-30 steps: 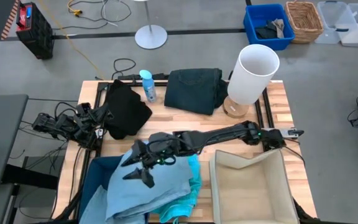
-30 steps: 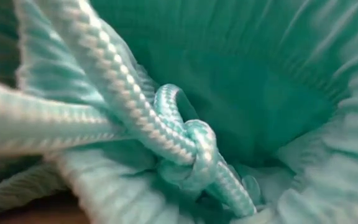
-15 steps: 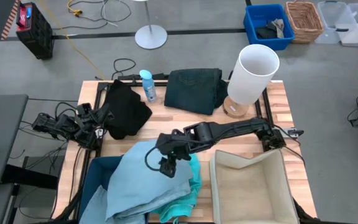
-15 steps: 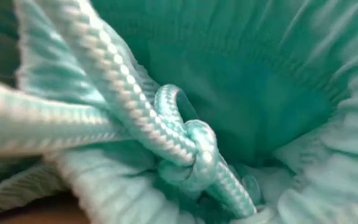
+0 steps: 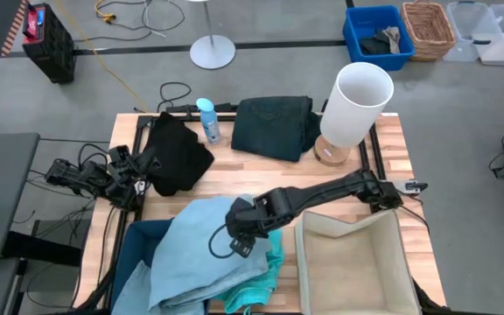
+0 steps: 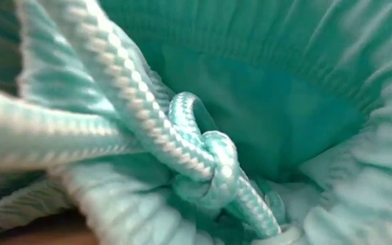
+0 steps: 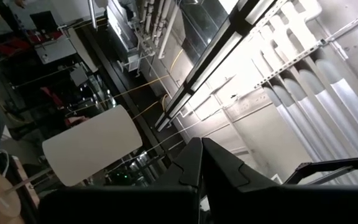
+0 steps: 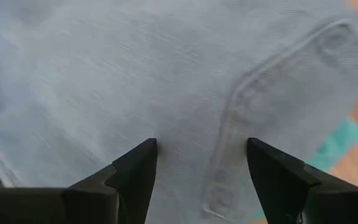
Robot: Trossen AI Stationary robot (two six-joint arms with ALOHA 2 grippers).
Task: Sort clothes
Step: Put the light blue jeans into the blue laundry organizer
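**Right gripper spread over the pale blue garment**

The right gripper (image 5: 241, 240) hangs with its jaws wide apart above the pale dusty blue garment (image 5: 198, 249), gripping nothing. In the right wrist view the two dark fingers (image 8: 135, 171) stand either side of that cloth, with a stitched seam running up between them and a sliver of turquoise at the edge. The right arm (image 5: 331, 188) reaches in from the right side of the tabletop (image 5: 239, 171), stretched low across the wood to the garment.

The pale dusty blue garment lies at the front of the tabletop, draped partly over a dark blue bin (image 5: 138, 249) on its left. Under it and poking out at its right and front edge is the bright turquoise garment (image 5: 265, 271), whose knotted drawstring (image 6: 203, 163) fills the low view. Just right of the pile stands a beige bin (image 5: 353, 262).

Farther back, the black garment (image 5: 178, 156) lies at the left rear of the tabletop and the dark teal-black garment (image 5: 274, 125) at the middle rear, with a blue spray bottle (image 5: 206, 119) upright between them. A white cylinder (image 5: 357, 103) on a wooden base stands at the right rear.

The left gripper (image 5: 143, 166) waits at the left edge of the tabletop, close beside the black garment, its jaws closed and empty.
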